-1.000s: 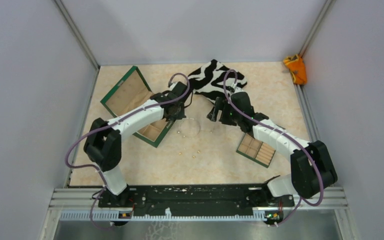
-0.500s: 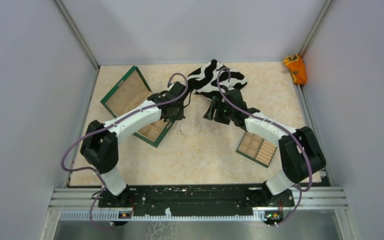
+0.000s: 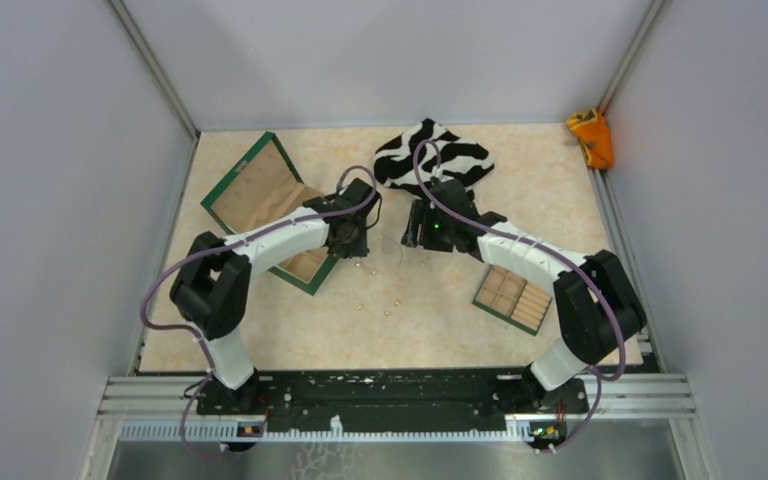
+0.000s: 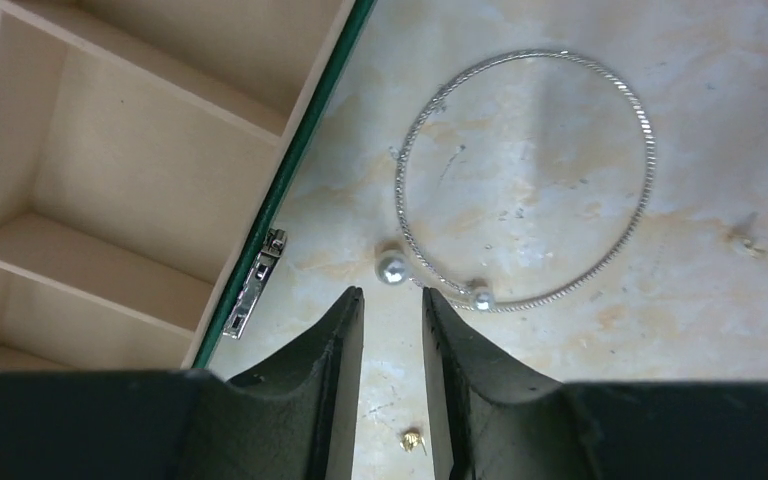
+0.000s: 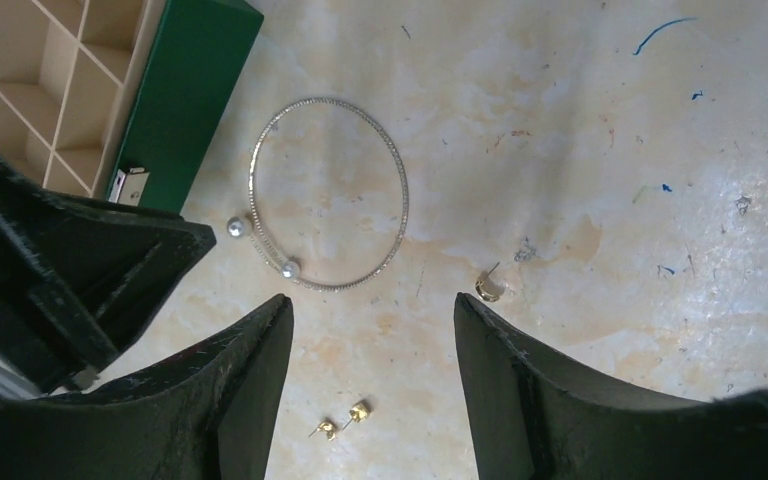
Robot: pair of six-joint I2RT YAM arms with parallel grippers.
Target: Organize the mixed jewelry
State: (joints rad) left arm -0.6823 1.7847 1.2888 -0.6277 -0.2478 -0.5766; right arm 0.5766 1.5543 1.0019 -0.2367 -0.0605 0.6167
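Note:
A thin silvery hoop (image 4: 648, 170) with two pearl ends lies flat on the table. My left gripper (image 4: 392, 295) hangs just short of the pearls, its jaws a narrow gap apart and empty. One gold stud (image 4: 412, 440) shows through the gap. In the right wrist view the hoop (image 5: 405, 200) lies ahead of my right gripper (image 5: 372, 300), which is partly open and empty. A small gold ring earring (image 5: 487, 285) lies by its right fingertip, and two gold studs (image 5: 360, 410) lie between its fingers. From above, the left gripper (image 3: 358, 248) and right gripper (image 3: 412, 235) flank the hoop.
The open dark green box (image 3: 260, 195) with tan compartments (image 4: 110, 180) lies directly left of the hoop. A second compartment tray (image 3: 512, 298) sits under the right arm. The zebra-striped cloth (image 3: 430, 155) lies at the back, and an orange object (image 3: 590, 138) sits in the far right corner.
The right gripper has moved left toward the hoop. The left gripper has shifted slightly nearer to it. The two now stand closer together, and the hoop has not moved.

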